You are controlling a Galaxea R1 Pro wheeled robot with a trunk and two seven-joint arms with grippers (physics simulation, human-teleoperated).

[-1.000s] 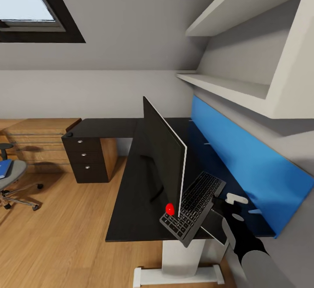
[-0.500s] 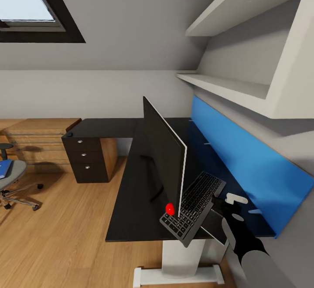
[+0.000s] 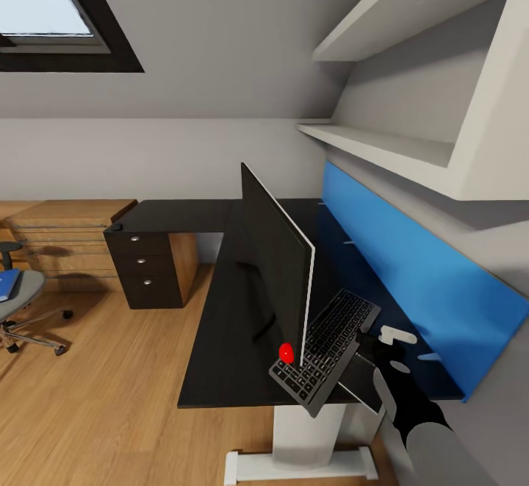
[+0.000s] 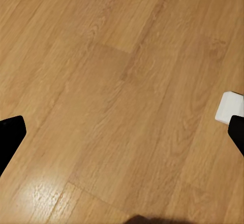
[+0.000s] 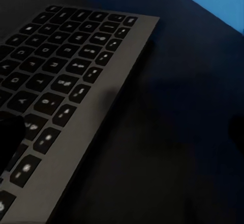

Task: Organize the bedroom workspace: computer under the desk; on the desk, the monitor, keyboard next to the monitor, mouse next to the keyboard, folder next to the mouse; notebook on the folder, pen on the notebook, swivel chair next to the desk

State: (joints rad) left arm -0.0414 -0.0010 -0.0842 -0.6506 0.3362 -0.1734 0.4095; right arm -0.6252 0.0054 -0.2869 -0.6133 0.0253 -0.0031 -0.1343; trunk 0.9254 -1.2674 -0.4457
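Grey upholstery marks the swivel chair at nine o'clock in the head view, well apart from the table, with the blue folder lying on its seat. Behind it runs a light wooden counter. Next comes the dark drawer unit with silver knobs, under the far wing of the black table. At the centre the monitor stands on the table, seen almost edge-on, its red light at the lower near corner. Just to its right, at five o'clock, the keyboard is tilted, its near end past the table's edge and its long side close against the screen. The right gripper is at the keyboard's right edge; whether its jaws clamp it cannot be told. A blue wall panel and white shelves close off the right. In the left wrist view the left gripper has wide jaws over bare wood floor.
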